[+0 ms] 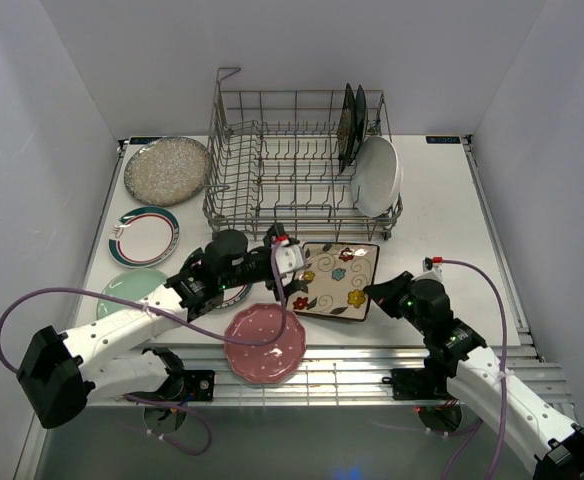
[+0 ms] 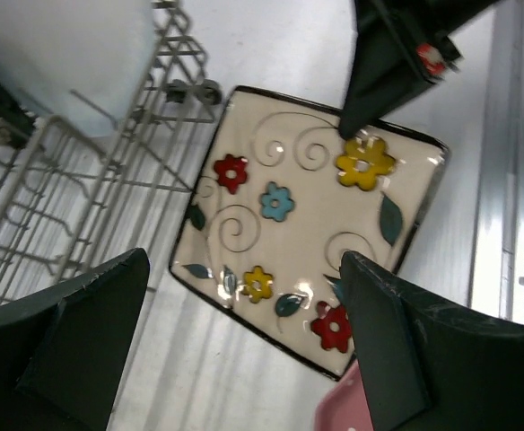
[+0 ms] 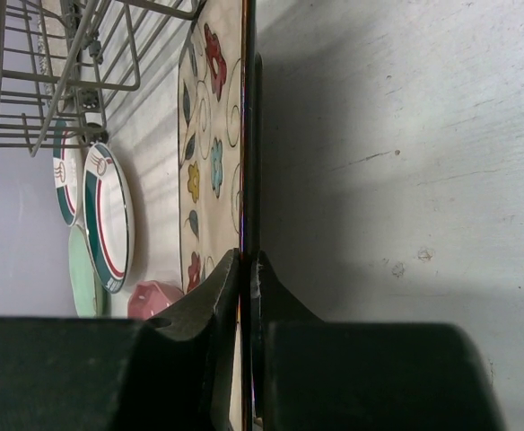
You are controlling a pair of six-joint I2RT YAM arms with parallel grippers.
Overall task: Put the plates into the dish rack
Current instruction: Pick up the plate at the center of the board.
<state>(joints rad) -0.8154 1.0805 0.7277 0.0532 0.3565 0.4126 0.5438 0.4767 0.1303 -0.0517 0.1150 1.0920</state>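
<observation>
The cream floral square plate lies in front of the dish rack. My right gripper is shut on its right edge, seen edge-on between the fingers in the right wrist view. My left gripper is open and empty above the plate's left edge; in the left wrist view the plate sits between its fingers, below them. A black floral plate and a white oval plate stand in the rack's right end.
A speckled silver plate lies at the back left, with a teal-rimmed white plate and a pale green plate nearer. A pink scalloped plate lies at the near edge, beside the cream plate's corner.
</observation>
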